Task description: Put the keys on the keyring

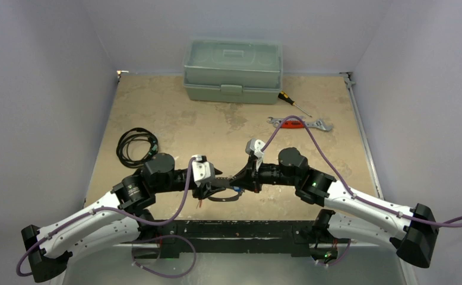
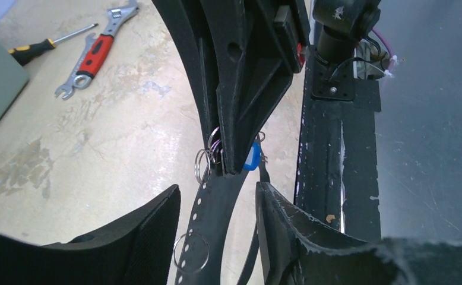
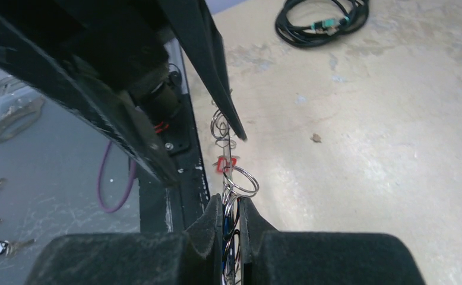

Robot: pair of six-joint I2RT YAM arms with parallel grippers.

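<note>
Over the near edge of the scuffed beige bench [image 1: 217, 127], between pale grey walls [image 1: 38, 89], the right gripper [image 3: 231, 205] pinches the keyring [image 3: 228, 184]. The left gripper [image 2: 217, 196] is spread just beside it, near the blue-tagged key [image 2: 252, 157].

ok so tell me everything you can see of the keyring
The keyring is a flat black loop, held up off the table between the two arms. Small silver rings are strung along it, with a red tag and a blue tag among them. The right pincer is shut on it, and the loop is edge-on to that camera. The left pincer stands open around its other end; whether it touches can't be told.
</note>
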